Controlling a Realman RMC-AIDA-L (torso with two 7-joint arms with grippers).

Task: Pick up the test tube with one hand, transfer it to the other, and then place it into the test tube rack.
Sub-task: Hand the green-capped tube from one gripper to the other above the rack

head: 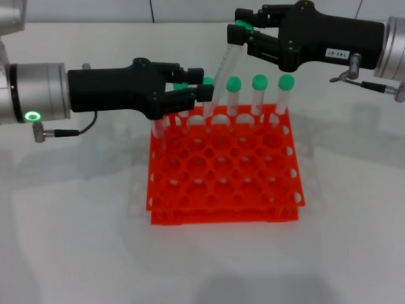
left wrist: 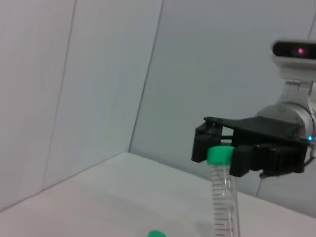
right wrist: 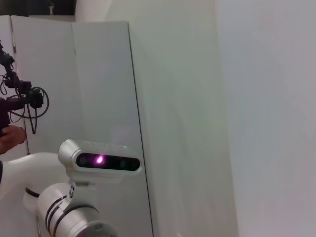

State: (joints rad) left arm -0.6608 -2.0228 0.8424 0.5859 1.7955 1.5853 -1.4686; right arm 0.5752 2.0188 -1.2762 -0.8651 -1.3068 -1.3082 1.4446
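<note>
My right gripper [head: 241, 33], the black one with the white label, is shut on the green cap end of the test tube [head: 224, 66]. It holds the tube tilted above the back row of the orange-red rack [head: 221, 171], with the tube's lower end down by the rack's top tier. My left gripper [head: 206, 84], on the cuff with the green light, is just left of the tube's lower part, its fingers apart and off the tube. The left wrist view shows the tube [left wrist: 223, 192] with the right gripper [left wrist: 217, 145] closed around its cap.
Several other green-capped tubes [head: 259, 82] stand in the rack's back row, some hidden behind my left fingers. Another green cap [left wrist: 157, 233] shows in the left wrist view. The rack stands on a white table [head: 354, 221]. The right wrist view shows my left arm's wrist camera, white arm parts and wall panels, with a person and cabled equipment at the left edge.
</note>
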